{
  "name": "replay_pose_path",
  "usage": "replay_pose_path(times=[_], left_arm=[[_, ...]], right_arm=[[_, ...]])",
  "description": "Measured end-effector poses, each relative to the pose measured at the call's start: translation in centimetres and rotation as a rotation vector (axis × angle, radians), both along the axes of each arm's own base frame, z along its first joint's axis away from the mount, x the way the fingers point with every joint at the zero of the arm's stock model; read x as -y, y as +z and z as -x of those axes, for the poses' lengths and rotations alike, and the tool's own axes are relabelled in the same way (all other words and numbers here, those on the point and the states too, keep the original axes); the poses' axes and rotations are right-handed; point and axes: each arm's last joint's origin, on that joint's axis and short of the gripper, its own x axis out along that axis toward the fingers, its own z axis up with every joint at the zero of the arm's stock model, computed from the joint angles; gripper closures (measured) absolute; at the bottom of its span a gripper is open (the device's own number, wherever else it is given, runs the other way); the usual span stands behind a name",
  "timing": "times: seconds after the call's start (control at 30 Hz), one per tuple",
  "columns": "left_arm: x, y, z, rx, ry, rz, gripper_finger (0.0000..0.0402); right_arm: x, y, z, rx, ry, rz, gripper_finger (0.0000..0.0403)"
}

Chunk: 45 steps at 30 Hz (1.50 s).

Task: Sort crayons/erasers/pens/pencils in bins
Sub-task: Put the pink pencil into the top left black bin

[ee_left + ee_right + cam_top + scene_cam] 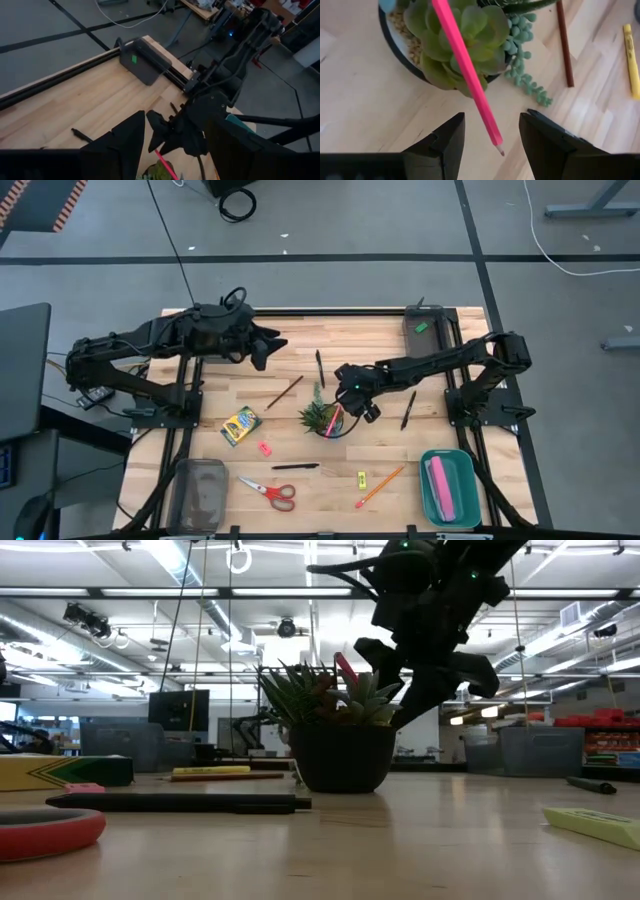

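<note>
A pink pencil [469,75] sticks slanting out of a small potted plant [320,418], its blunt end up and its sharpened tip [500,150] pointing down past the pot's rim. My right gripper [492,135] hangs over the pot [342,755], open, one finger on either side of the tip with a gap on both sides. My left gripper [268,352] waits open, raised above the table's far left part. On the table lie a crayon box [240,425], a pink eraser [264,448], a yellow eraser [361,479], black pens [320,367], a brown pencil [285,391] and an orange pencil [380,486].
A dark grey bin [428,330] at the far right holds a green eraser [421,327]. A teal bin [465,490] with a pink thing in it stands at the near right, a translucent grey bin [200,492] at the near left. Red-handled scissors [270,492] lie near the front edge.
</note>
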Motion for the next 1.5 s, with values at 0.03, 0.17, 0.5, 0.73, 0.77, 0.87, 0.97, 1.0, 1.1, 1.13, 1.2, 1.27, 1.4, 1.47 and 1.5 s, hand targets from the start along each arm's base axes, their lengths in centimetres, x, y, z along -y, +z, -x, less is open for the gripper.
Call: replay_pose_path(times=[0.03,0.17,0.5,0.73,0.77,0.87,0.97,1.0,1.1,1.13,1.2,1.27,1.4,1.47,1.5], left_arm=[[0.0,0.0,0.0,-0.001,0.000,0.000,0.0195],[0.0,0.0,0.0,-0.004,-0.002,-0.003,0.0195],[0.0,0.0,0.0,0.001,0.016,0.012,0.0200],[0.0,0.0,0.0,0.002,0.017,0.012,0.0201],[0.0,0.0,0.0,0.002,0.017,0.012,0.0203],[0.0,0.0,0.0,0.003,0.017,0.012,0.0206],[0.0,0.0,0.0,0.006,0.017,0.011,0.0206],[0.0,0.0,0.0,0.007,0.017,0.011,0.0205],[0.0,0.0,0.0,0.007,0.017,0.011,0.0204],[0.0,0.0,0.0,0.007,0.017,0.011,0.0204],[0.0,0.0,0.0,0.006,0.015,0.006,0.0204],[0.0,0.0,0.0,0.000,0.007,-0.013,0.0207],[0.0,0.4,0.5,-0.004,-0.020,-0.091,0.0212],[0.0,1.3,1.5,0.038,-0.028,-0.148,0.0214],[0.0,1.8,2.2,0.051,-0.020,-0.177,0.0215]], right_arm=[[0.0,0.0,0.0,-0.001,0.004,-0.006,0.0209],[0.0,0.0,0.0,0.000,0.011,-0.015,0.0213],[-0.1,0.0,0.0,-0.001,0.029,-0.017,0.0284],[-0.1,0.0,0.0,-0.001,0.037,-0.027,0.0324],[-0.1,0.0,0.0,-0.001,0.037,-0.028,0.0331],[-0.1,0.0,0.1,-0.008,0.037,-0.028,0.0356],[-0.1,0.2,0.1,-0.037,0.022,-0.025,0.0379],[-0.1,0.4,0.1,-0.043,0.015,-0.025,0.0380],[-0.1,1.3,-0.1,-0.069,-0.004,-0.025,0.0380],[-0.1,1.8,-0.2,-0.074,-0.008,-0.027,0.0380],[-0.1,3.1,-0.6,-0.074,-0.017,-0.034,0.0380],[-0.1,4.6,-1.0,-0.072,-0.035,-0.045,0.0380],[0.0,9.0,-1.4,0.017,-0.104,-0.096,0.0380],[0.0,11.6,-1.0,0.094,-0.133,-0.135,0.0380],[0.1,13.1,-0.6,0.142,-0.152,-0.162,0.0380]])
